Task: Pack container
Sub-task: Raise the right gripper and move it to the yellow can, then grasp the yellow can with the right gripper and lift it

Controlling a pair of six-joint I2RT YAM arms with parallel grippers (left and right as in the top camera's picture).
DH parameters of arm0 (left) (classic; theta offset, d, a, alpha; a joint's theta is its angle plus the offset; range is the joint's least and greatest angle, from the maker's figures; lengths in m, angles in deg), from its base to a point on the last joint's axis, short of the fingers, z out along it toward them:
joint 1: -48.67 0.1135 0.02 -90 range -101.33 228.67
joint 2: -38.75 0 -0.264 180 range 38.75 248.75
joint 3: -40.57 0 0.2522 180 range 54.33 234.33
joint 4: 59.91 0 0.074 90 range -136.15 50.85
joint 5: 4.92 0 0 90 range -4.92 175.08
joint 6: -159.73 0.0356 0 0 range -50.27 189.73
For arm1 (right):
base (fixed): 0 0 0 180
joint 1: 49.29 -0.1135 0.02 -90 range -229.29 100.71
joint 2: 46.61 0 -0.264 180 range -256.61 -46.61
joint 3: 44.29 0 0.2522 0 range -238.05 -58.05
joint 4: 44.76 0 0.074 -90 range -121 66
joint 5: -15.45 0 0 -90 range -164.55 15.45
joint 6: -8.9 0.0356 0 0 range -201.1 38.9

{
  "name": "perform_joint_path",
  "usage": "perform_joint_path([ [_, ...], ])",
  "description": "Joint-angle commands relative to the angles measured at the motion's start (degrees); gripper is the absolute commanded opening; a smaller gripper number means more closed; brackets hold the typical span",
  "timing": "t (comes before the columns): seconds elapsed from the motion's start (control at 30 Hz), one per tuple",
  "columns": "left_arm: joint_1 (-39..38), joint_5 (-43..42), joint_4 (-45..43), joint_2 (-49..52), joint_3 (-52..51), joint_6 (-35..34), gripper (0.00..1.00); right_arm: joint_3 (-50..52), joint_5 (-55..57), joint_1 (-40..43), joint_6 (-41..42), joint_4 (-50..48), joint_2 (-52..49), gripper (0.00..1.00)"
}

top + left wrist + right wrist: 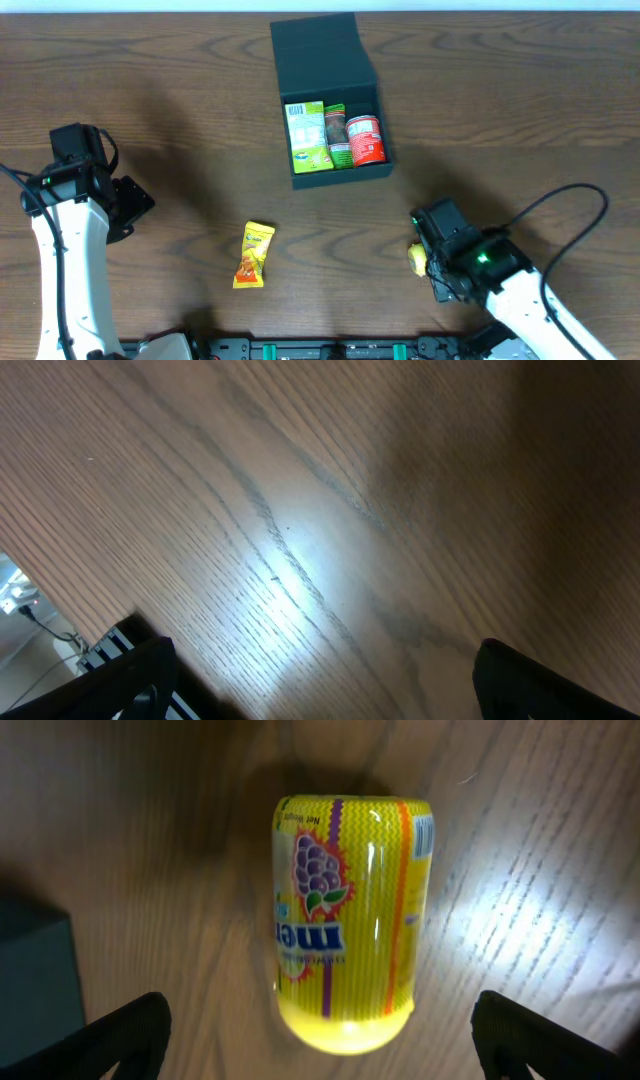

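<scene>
Container (322,55) sits at the far middle of the counter (150,90), lid flap thrown back. Three items stand side by side inside: green packet (306,135), brown packet (336,135), red can (364,140). At the near right, the right tool (322,1045) hangs over a yellow pack (345,920) lying flat on the wood. Its fingers are spread wide either side, nothing gripped, clear gaps both ways. The left tool (320,685) is released too, over bare wood at the left, well apart from everything. An orange sachet (254,255) lies near the front middle.

Picking up the yellow pack looks like the step in hand. To do it well, come straight down with the pack centred between the fingers and close across its narrow width, not its length. The wrapper is glossy and rounded, so an off-centre pinch could squirt it sideways. Lift clear before swinging toward the box. The row inside looks tight, so the pack probably goes on top or into whatever gap remains.

The surface is dark wood grain, flat, with hard glare from the wrist lights. A dark teal corner at the left edge of the right wrist view may be the box, but it's hard to be sure. Past the counter's edge in the left wrist view shows a bright, blurred sliver of room with cables.
</scene>
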Motion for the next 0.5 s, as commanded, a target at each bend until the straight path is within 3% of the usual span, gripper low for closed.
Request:
perform_joint_path([
  [0.0,0.31,1.01,0.26,0.31,0.15,0.22,0.95,0.35,1.38,1.40,2.25,-0.50,-3.21,0.96],
  [0.47,0.31,1.01,0.26,0.31,0.15,0.22,0.95,0.35,-0.50,5.42,-0.59,-5.55,-12.66,0.90],
])
